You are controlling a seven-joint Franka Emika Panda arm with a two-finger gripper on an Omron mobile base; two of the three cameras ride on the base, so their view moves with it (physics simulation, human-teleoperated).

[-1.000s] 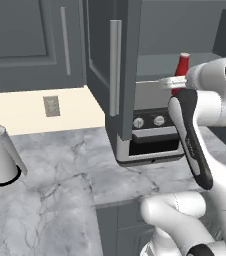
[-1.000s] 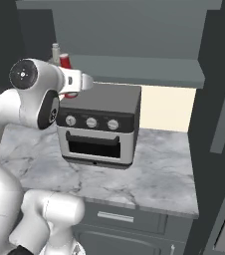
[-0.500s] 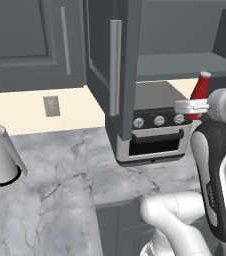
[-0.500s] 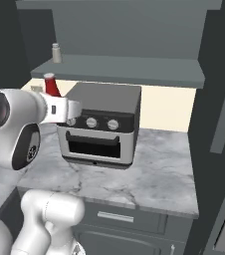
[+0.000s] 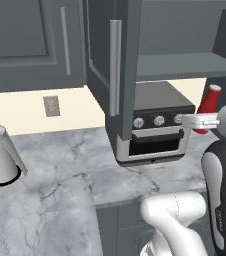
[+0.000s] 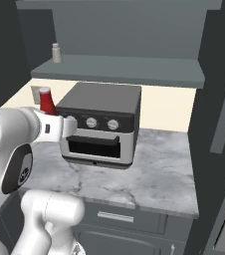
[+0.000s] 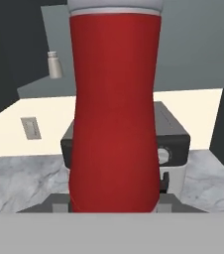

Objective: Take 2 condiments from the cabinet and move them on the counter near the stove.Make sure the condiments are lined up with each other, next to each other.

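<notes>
My gripper (image 5: 201, 120) (image 6: 54, 127) (image 7: 113, 206) is shut on the slim red squeeze bottle (image 5: 209, 106) (image 6: 46, 99) (image 7: 115, 114), held upright in the air beside the toaster oven and above the marble counter (image 5: 60, 170) (image 6: 164, 159). The bottle's white cap touches the top edge of the hand view. The short beige jar (image 6: 57, 53) (image 7: 55, 65) stands on the open cabinet's shelf (image 6: 119, 74). The cabinet door (image 5: 102, 60) hangs open, its silver bar handle (image 5: 115, 67) facing me. The stove is out of view.
A steel toaster oven (image 5: 155, 125) (image 6: 102, 124) sits on the counter under the shelf. A white paper-towel roll (image 5: 0, 160) stands at the far left. A wall outlet (image 5: 50, 106) is on the cream backsplash. A tall dark unit (image 6: 219, 99) borders the counter's right end.
The arm has carried the red bottle away from the shelf, down and outward past the toaster oven's side. The jar has stayed on the shelf.
</notes>
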